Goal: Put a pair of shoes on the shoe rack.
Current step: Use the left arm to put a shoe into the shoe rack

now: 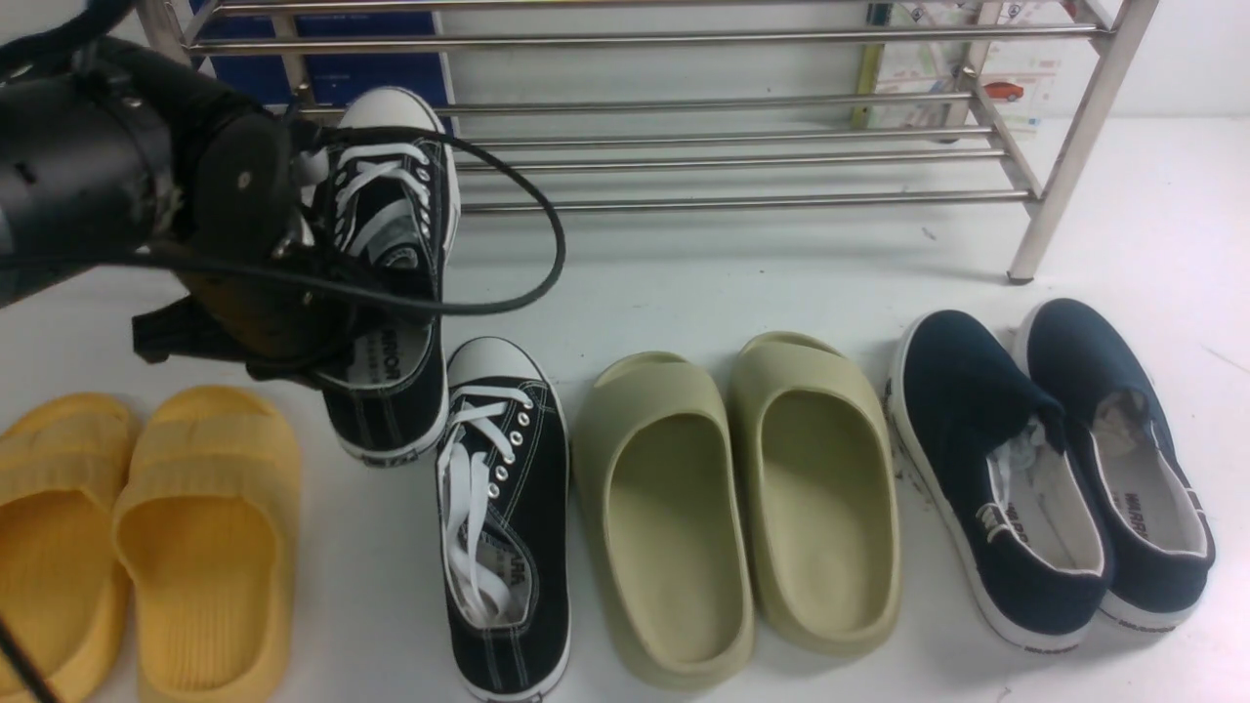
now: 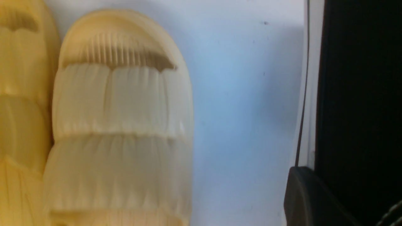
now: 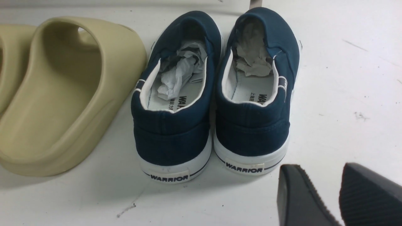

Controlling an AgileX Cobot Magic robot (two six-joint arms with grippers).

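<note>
While the second sneaker (image 1: pixel 503 517) lies on the worktop (image 1: pixel 742 283), the lifted sneaker (image 1: pixel 391 225) is held before the shoe rack (image 1: pixel 742 203).
Nearest, the right claw (image 3: pixel 328 188) is seen apart, idle. Farther left, the left claw (image 1: pixel 322 293) is judged clamped on the lifted sneaker, toe over the low bars; a forward reach and gentle release are called for.

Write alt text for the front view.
The left arm holds a black sneaker raised before a steel rack. Its mate lies on the white surface in a row between yellow slides and olive slides, with navy slip-ons far right.
</note>
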